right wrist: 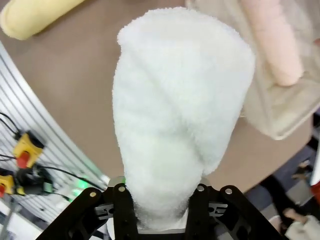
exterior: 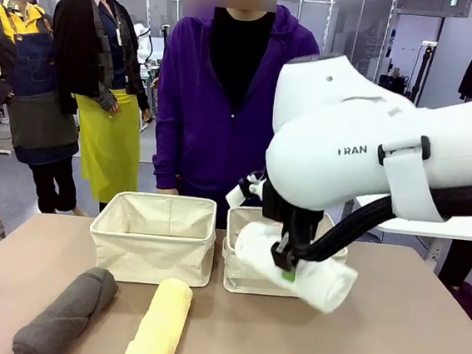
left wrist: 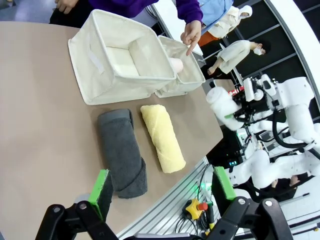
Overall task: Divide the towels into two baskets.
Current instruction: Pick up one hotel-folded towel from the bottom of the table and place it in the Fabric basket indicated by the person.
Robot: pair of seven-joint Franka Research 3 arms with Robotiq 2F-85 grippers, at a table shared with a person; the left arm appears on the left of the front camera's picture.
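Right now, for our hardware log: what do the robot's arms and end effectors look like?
The right arm is a smooth, rounded white shell with partly hidden grey lettering reading "RAN"; a white strap with a black clip binds a black ribbed hose along it. The right end effector is black with a green pad. The left end effector is black too, with bright green pads.

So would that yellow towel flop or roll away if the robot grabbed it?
Probably it would sag little: the white towel in the right pincer holds its rolled shape. The yellow towel looks like soft terry, so likely light and squashy. Nudged sideways, the cylinder might roll.
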